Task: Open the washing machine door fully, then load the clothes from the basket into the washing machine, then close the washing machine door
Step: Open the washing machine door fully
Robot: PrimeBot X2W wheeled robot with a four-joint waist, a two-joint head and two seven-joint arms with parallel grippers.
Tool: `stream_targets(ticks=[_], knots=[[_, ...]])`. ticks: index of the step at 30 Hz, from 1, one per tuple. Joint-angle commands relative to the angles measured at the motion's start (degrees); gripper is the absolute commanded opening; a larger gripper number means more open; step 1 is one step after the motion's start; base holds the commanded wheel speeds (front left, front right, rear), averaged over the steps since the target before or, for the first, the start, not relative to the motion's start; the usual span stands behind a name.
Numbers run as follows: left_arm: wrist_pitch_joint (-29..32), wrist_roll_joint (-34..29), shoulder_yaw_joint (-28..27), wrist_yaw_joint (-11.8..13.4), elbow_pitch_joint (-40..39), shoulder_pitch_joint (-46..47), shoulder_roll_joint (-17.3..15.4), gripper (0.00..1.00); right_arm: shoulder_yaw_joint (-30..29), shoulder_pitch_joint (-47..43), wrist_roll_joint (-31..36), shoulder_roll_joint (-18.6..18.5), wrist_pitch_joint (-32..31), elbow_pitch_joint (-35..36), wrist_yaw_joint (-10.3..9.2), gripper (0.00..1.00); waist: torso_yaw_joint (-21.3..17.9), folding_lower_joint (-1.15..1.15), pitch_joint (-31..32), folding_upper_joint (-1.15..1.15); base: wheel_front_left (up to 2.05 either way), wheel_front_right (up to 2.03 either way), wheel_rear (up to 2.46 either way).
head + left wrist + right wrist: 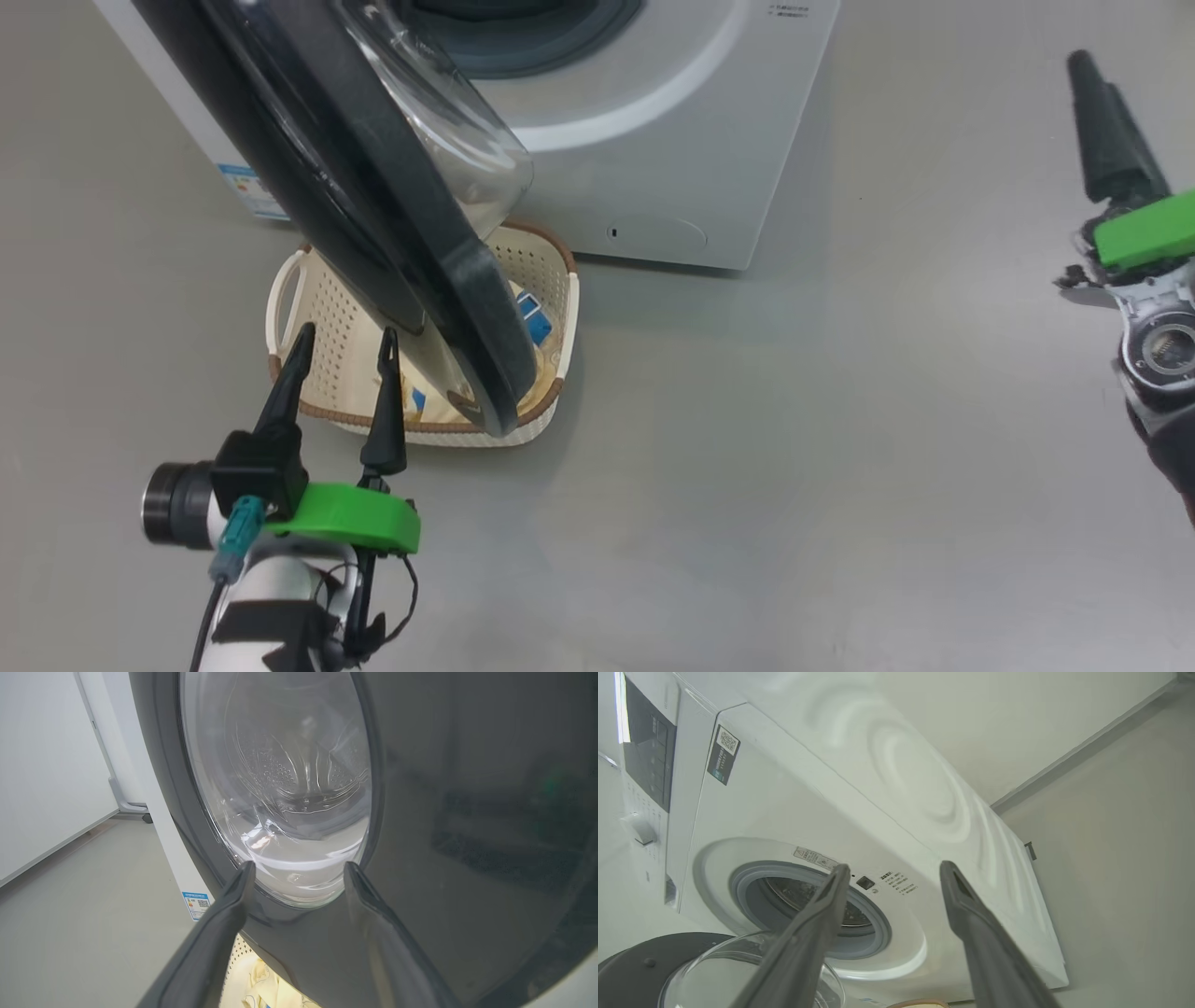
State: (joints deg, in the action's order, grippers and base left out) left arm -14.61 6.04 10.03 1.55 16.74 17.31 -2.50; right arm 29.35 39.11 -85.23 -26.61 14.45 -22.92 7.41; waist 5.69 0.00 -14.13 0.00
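Washing machine door [373,215] stands part-open, swung out from the washing machine [672,168]. It overhangs the basket [308,308], which sits directly beneath its lower edge, so access to the clothes [534,322] is judged obstructed until the door goes wider. Left gripper [345,331] is just before the door's outer face, fingers spread and empty, apparently placed to push. Right gripper [895,867] is well clear of the door on its far side, fingers likewise apart and holding nothing. The left wrist view adds cream fabric below the door rim and the drum through the glass. The right wrist view shows the grey seal unblocked.
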Motion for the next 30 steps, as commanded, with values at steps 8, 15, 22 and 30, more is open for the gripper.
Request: stream_targets(ticks=[8, 15, 22, 30], knots=[[-0.4, -1.0, -2.5, -0.4, -1.4, -1.2, -2.2, 1.00, -18.3, -9.4, 31.0, 8.1, 0.5, 0.6, 0.08, 1.00, -2.3, 0.00, 2.6, 0.00, 0.00, 0.00, 0.00], [-0.4, -1.1, -2.7, -0.7, -0.8, -2.0, -2.7, 1.00, -29.7, -18.3, 55.7, 15.8, 0.5, 6.8, 0.08, 1.00, -3.1, 0.00, 4.0, 0.00, 0.00, 0.00, 0.00], [-0.4, -1.1, -2.4, -0.8, -0.3, -2.7, -2.5, 1.00, -32.8, -27.4, 70.8, 21.9, -1.5, 14.8, 0.08, 1.00, -3.4, 0.00, 5.7, 0.00, 0.00, 0.00, 0.00], [-0.4, -1.0, -2.3, -1.1, 0.3, -4.1, -2.7, 1.00, -32.1, -36.2, 78.2, 23.7, -3.1, 21.6, 0.08, 1.00, -4.0, 0.00, 7.9, 0.00, 0.00, 0.00, 0.00]])
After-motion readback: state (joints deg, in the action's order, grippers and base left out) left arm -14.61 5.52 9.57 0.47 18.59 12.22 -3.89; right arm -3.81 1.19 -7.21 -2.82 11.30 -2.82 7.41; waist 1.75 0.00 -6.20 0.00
